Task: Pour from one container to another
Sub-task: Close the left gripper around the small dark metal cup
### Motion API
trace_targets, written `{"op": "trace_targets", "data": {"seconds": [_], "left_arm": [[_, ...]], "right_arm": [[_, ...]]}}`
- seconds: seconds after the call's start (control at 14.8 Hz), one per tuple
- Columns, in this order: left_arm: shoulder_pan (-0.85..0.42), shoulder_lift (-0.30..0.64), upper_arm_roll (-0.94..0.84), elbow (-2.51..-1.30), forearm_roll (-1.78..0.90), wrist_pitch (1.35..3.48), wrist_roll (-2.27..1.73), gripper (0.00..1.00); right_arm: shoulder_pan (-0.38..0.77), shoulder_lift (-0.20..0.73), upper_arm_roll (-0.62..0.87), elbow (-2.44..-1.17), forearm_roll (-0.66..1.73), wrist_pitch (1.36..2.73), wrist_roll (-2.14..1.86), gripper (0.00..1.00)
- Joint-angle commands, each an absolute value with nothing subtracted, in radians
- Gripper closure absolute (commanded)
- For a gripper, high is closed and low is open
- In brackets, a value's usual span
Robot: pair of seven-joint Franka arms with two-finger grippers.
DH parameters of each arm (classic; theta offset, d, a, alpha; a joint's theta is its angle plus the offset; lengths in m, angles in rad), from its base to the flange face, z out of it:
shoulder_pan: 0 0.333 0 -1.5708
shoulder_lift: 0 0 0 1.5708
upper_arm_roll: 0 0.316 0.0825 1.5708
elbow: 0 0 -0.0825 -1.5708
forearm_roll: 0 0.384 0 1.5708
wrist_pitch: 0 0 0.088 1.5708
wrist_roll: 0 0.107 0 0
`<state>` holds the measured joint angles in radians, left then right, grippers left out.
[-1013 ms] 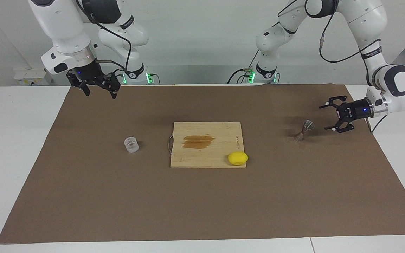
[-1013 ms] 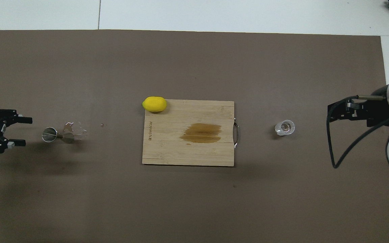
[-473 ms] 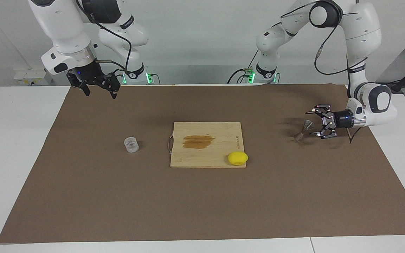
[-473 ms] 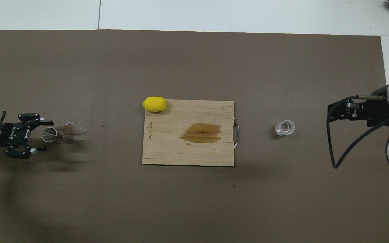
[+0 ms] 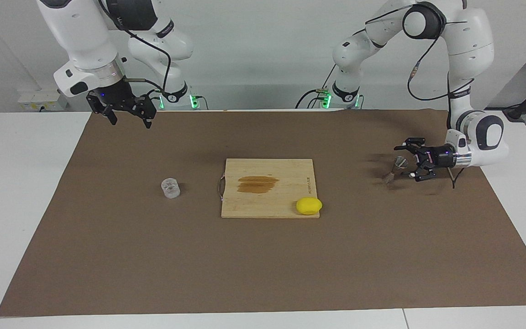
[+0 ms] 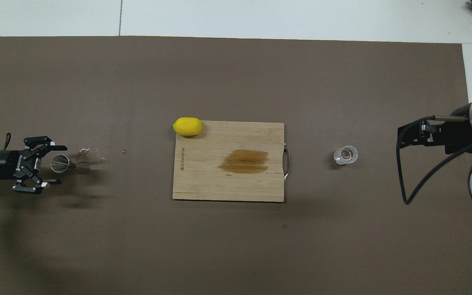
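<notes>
Right now your left gripper (image 5: pixel 407 162) is low over the mat (image 5: pixel 263 274) at the left arm's end of the table, turned sideways with its fingers spread wide on either side of the jigger's upper cone. You can see a gap between each finger and the metal, so nothing is gripped. The jigger (image 5: pixel 395 167) stands on the mat, and in the overhead view its open mouth (image 6: pixel 59 163) sits right between the fingertips. Beside its foot, toward the board, you'll notice a small wet patch (image 6: pixel 90 157) on the mat.

Your right gripper (image 5: pixel 128 114) waits in the air high over the mat near the right arm's end, holding nothing, its fingers apart and pointing down. In the overhead view it shows as a dark shape (image 6: pixel 418 135) toward the right arm's end from the glass.

The glass (image 5: pixel 170 188) stands upright on the mat, between the board and the right arm's end, well apart from both grippers. Whether it has anything in it you cannot tell.

A wooden board (image 5: pixel 267 201) lies mid-table with a brown stain (image 5: pixel 257 184) on it. A lemon (image 5: pixel 309 205) rests on the board's corner farthest from the robots, toward the left arm's end.
</notes>
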<state>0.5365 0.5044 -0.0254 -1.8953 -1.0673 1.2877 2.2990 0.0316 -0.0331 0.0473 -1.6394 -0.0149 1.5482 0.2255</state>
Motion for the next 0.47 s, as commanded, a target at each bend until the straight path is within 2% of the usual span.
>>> {"op": "trace_targets", "data": {"seconds": [0.0, 0.41], "left_arm": [[0.569, 0.495, -0.026, -1.922, -1.086, 1.272, 2.486, 0.00], [0.568, 0.499, -0.026, -1.980, -1.088, 1.312, 2.566, 0.00]], "right_arm": [[0.017, -0.028, 0.054, -1.626, -0.017, 1.536, 0.195, 0.00], [0.017, -0.028, 0.054, -1.626, -0.017, 1.536, 0.195, 0.00]]}}
